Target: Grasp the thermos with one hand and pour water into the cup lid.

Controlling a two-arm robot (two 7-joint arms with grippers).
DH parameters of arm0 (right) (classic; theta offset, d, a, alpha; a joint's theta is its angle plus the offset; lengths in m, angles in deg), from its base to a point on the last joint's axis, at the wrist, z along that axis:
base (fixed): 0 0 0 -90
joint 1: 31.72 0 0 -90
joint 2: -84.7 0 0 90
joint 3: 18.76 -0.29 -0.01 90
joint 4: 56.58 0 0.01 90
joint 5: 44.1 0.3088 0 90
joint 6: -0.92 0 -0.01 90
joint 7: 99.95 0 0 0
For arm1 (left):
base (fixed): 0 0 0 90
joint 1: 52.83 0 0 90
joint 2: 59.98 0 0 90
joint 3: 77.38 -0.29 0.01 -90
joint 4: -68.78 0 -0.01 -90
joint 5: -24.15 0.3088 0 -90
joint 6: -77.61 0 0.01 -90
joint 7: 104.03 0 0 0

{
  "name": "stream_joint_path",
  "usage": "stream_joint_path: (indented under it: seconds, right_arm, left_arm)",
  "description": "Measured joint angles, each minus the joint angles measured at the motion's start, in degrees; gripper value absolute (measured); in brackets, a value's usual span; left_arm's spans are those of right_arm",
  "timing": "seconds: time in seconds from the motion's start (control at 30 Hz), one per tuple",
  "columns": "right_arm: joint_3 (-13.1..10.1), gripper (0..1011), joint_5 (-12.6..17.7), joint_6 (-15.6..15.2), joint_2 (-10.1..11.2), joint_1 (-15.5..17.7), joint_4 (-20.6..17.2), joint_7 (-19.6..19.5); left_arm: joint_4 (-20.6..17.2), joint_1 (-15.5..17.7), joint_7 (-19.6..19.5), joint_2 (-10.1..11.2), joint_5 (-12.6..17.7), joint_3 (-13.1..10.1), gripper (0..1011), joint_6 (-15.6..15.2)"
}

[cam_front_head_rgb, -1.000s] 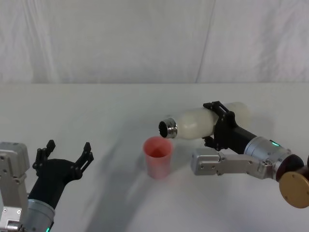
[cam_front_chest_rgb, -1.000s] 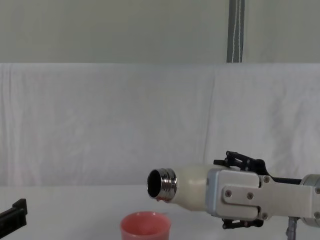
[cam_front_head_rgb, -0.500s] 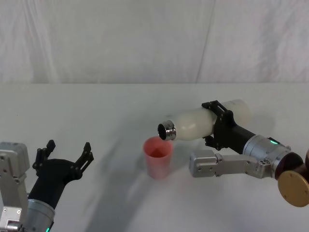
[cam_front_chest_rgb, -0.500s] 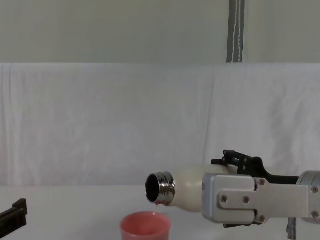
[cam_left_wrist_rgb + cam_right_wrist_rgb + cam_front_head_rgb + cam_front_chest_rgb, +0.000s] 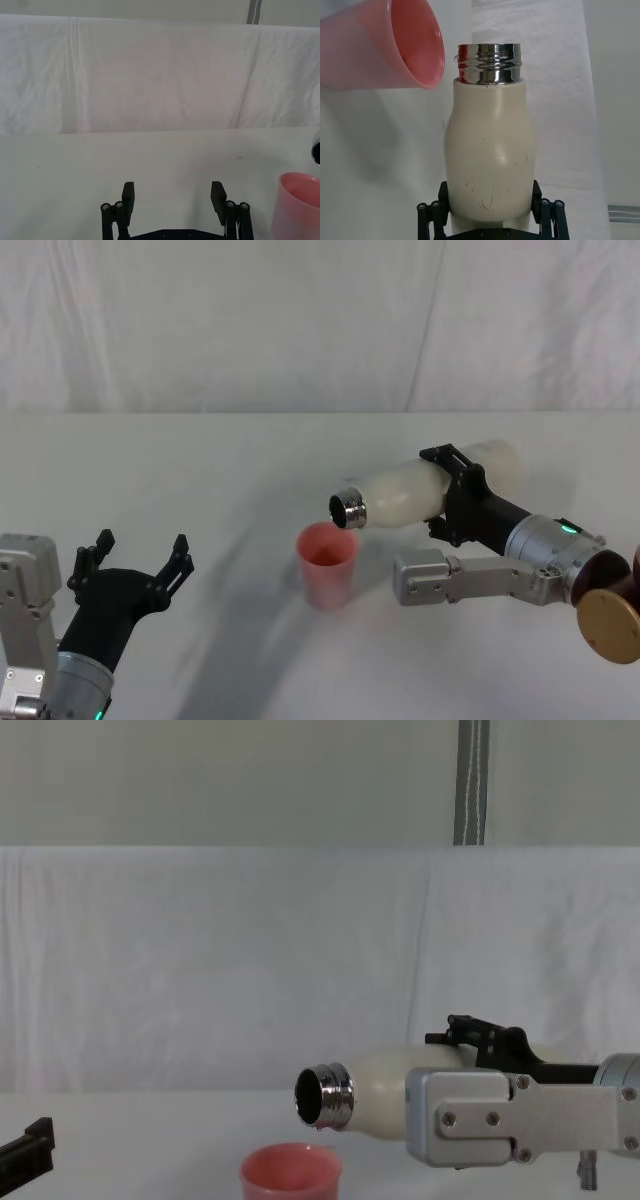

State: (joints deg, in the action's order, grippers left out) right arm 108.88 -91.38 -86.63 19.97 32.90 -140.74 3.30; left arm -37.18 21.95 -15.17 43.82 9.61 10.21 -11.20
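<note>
My right gripper (image 5: pixel 449 496) is shut on the cream-white thermos (image 5: pixel 412 491), held nearly on its side above the table. Its steel neck (image 5: pixel 348 507) points left and slightly down, just over the rim of the pink cup lid (image 5: pixel 327 565). From the chest, the thermos (image 5: pixel 372 1088) mouth hangs right above the cup lid (image 5: pixel 291 1177). The right wrist view has the thermos (image 5: pixel 490 150) between the black fingers (image 5: pixel 431 212), with the cup lid (image 5: pixel 390 47) beside the neck. No stream of water can be made out. My left gripper (image 5: pixel 138 558) rests open at the lower left, apart from both.
A white cloth hangs as a backdrop behind the table. A grey pole (image 5: pixel 472 780) rises behind the backdrop. In the left wrist view the cup lid (image 5: pixel 299 205) stands off to one side of the open fingers (image 5: pixel 128 195).
The thermos has swung a little: its mouth dipped toward the cup lid, then rose slightly again. The right arm shifted a bit. The left arm has not moved.
</note>
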Motion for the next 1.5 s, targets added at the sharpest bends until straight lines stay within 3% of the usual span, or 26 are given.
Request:
stream_joint_path:
  seconds: [0.3,1.5]
  right_arm:
    - [0.43,951,-1.49,-0.69,0.54,-0.47,-0.84,0.40]
    - [0.83,951,-2.37,-0.97,1.07,-1.39,-1.95,1.13]
  left_arm:
    - [0.00,0.00,0.00,0.00,0.00,0.00,1001,0.00]
    - [0.00,0.00,0.00,0.00,0.00,0.00,1001,0.00]
